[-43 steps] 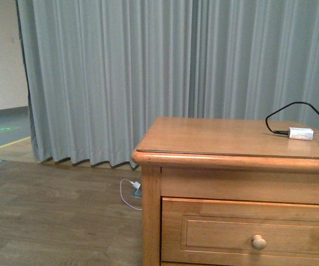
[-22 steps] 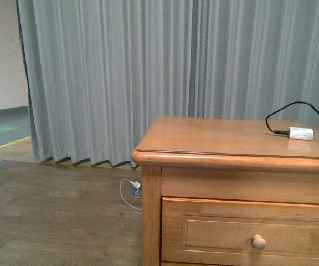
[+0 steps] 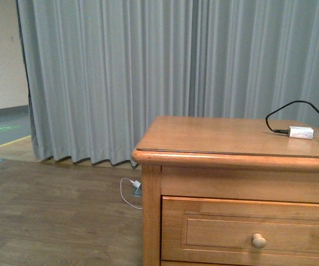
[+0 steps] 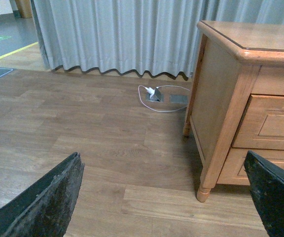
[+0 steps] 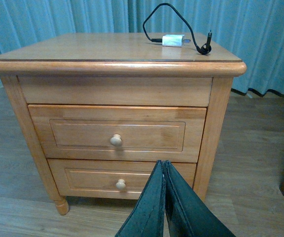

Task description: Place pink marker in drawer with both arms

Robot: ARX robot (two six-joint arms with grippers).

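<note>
Drawer [image 5: 116,133] with a round knob [image 5: 115,140] sits shut in the wooden nightstand [image 3: 226,138], and a white charger [image 5: 173,40] with black cable lies on top. The pink marker is not seen in any view. The left gripper [image 4: 166,197] has its jaws spread wide over the floor [image 4: 83,138], while the right gripper [image 5: 164,197] has its jaws pressed together, holding nothing, in front of the lower drawer [image 5: 107,180].

We see a wooden nightstand [image 5: 113,74] standing on the wood floor [image 4: 83,148]; on its top lies a small white charger [image 5: 173,40] with a black cable [image 5: 181,22].
</note>
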